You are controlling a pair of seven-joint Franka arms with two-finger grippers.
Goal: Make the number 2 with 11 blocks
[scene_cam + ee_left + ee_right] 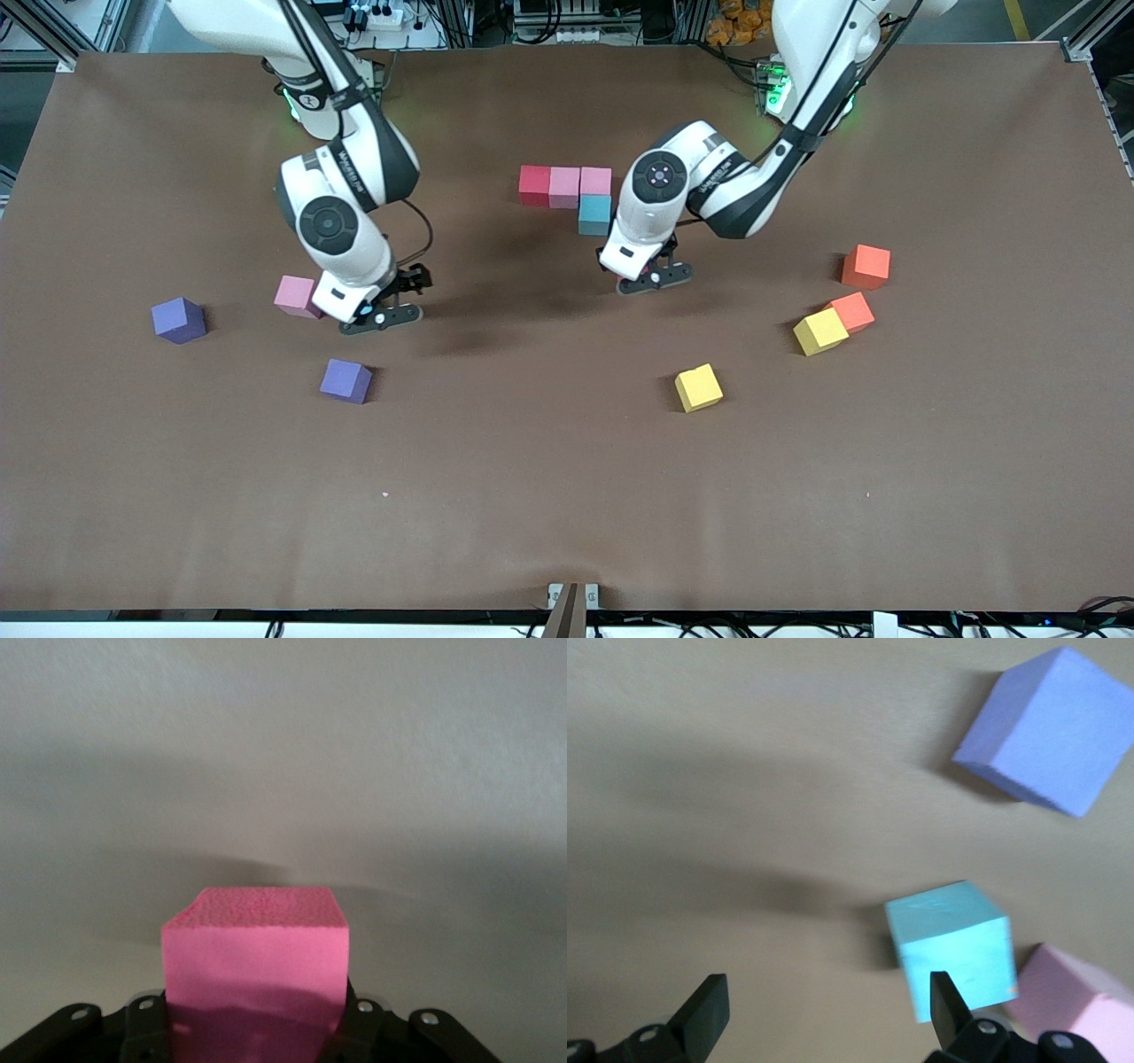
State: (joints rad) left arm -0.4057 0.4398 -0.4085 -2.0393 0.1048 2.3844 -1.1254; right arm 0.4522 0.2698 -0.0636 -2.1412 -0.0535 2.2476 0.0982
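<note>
four blocks [571, 195] sit upper centre of the front frame. left gripper [654, 276], just below them, pinches a light, slightly soft pink cube [255, 974] by opposite faces. right gripper [381, 312], centre-left, spread.

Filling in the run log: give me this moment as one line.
left gripper: shut on pink matte cube, near partial digit | right gripper: open over light blue cube
</note>
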